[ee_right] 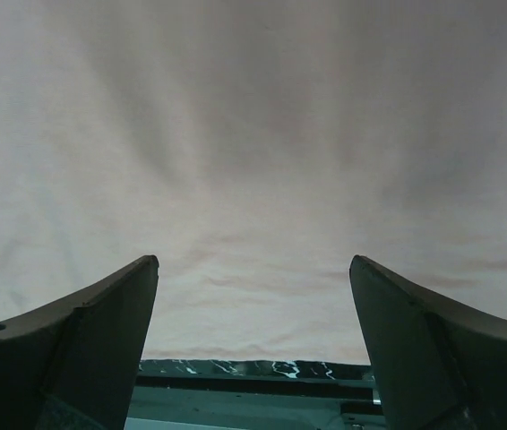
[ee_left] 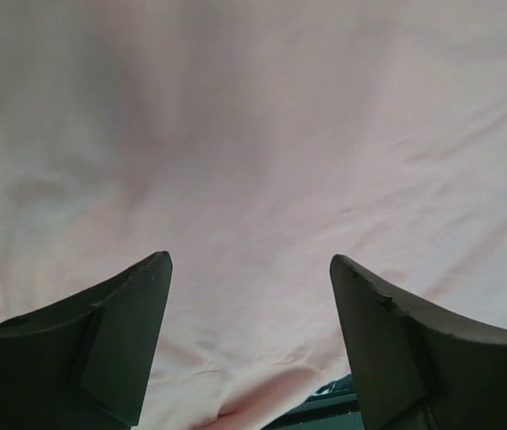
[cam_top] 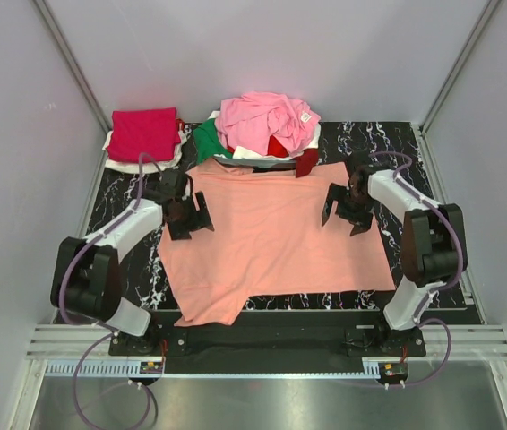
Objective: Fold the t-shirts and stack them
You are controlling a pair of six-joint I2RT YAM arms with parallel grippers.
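Note:
The salmon-orange t-shirt [cam_top: 267,237] lies spread flat on the black marble mat [cam_top: 119,193]; it fills the left wrist view [ee_left: 262,143] and the right wrist view [ee_right: 253,134]. My left gripper [cam_top: 191,218] is open and empty over the shirt's left edge. My right gripper [cam_top: 347,210] is open and empty over its right part. A folded crimson-magenta shirt [cam_top: 144,133] lies on a white one [cam_top: 116,158] at the back left. A loose heap with light pink [cam_top: 262,121], green [cam_top: 209,141] and red [cam_top: 305,161] shirts sits at the back centre.
Grey walls close in the table on three sides. The mat's near edge [ee_right: 253,367] shows below the shirt's hem in the right wrist view. A metal rail [cam_top: 262,363] runs along the front by the arm bases.

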